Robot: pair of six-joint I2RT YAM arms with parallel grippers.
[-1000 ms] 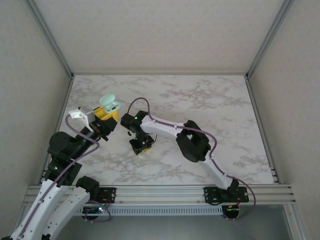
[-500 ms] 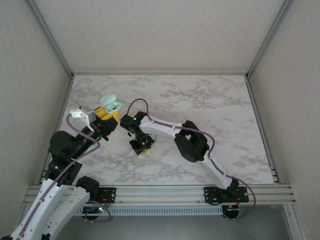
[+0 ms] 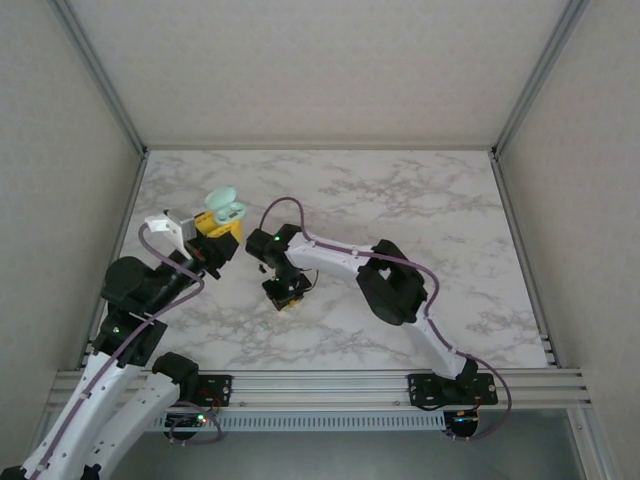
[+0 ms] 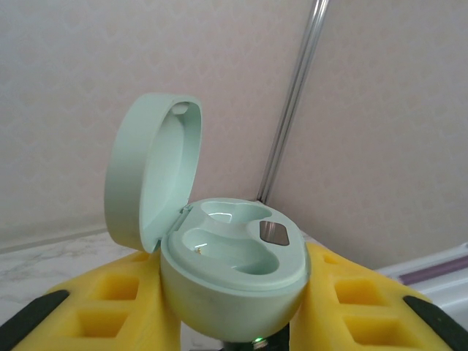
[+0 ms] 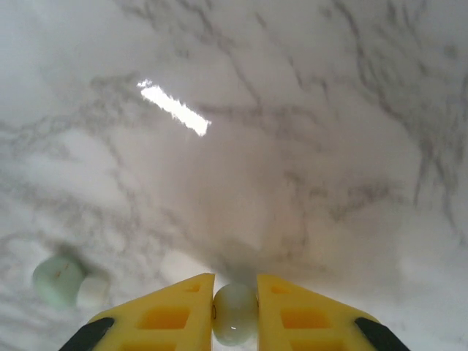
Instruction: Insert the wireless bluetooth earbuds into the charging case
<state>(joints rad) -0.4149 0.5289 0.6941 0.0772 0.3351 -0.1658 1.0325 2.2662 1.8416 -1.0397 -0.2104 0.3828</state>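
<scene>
Mint-green charging case [image 4: 234, 256] sits clamped in the left pincer [image 3: 214, 238], raised off the counter [image 5: 307, 110] with its lid swung back and both wells empty, presented for loading. Low on the counter, the right pincer [image 3: 286, 293] pinches one pale earbud [image 5: 235, 313]; the second earbud [image 5: 60, 281] lies loose nearby.

My left arm [image 3: 108, 397] and right arm [image 3: 325, 257] are white links with black joints — a mauve cable [image 3: 283, 200] loops along each. A green light [image 3: 275, 239] glows on a joint. My fingers [image 5: 162, 316] are yellow blocks with square hollows, black-edged.
</scene>
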